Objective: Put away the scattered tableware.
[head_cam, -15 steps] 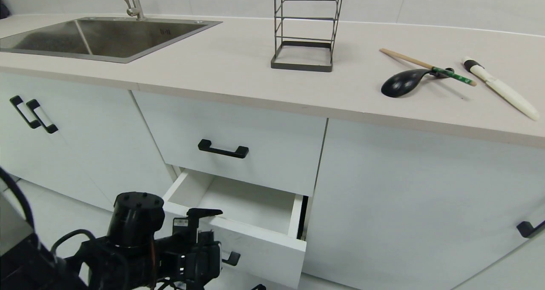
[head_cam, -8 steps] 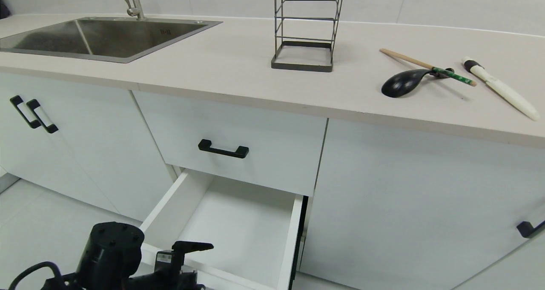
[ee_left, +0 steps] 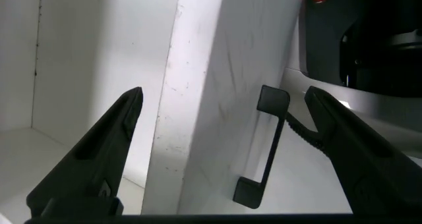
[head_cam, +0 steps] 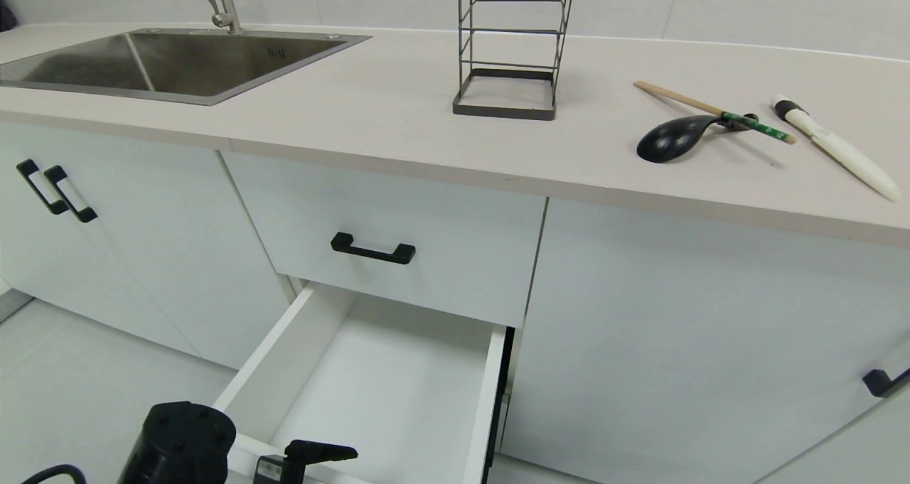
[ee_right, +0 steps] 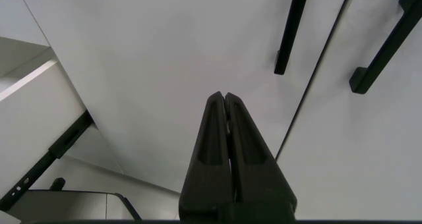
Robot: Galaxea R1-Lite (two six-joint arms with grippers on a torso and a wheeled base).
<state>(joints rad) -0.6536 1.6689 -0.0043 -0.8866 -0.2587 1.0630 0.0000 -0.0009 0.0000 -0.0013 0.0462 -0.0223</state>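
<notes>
Straddling the front panel of the lower white drawer [head_cam: 490,399] with the left hand [ee_left: 224,138], fingers [ee_left: 109,148] spread wide and released, bracketing the black bar handle [ee_left: 267,151] without clamping it. Parking the right hand [ee_right: 226,102] low in front of the white cabinet doors [ee_right: 165,66], clenched tight on nothing.

Dragging the drawer out over the last second: already partly open a second ago, gaping wide now and baring most of its white floor. Backing the left arm down toward the bottom edge of the head view along with it. Not shifting the camera.

Judging the opening step as nearly or fully finished, making room for storing things.

Leaving all the tableware up on the pale beige table [head_cam: 355,114], toward its right end, well apart from the drawer:
- glossy black spoon [head_cam: 672,139]
- thin wooden chopstick with a green-patterned tip [head_cam: 711,107], crossing over the spoon's handle end
- long white utensil with a black collar [head_cam: 842,150], lying near them

Touching none of them with either hand.

Probably needing next: letting the drawer go, raising a hand to the table, picking pieces one at a time. Watching for the spoon rocking and the chopstick rolling off it during a grab.

Ignoring the dark wire rack [head_cam: 505,114] and steel sink [head_cam: 178,65] farther left on the table.
</notes>
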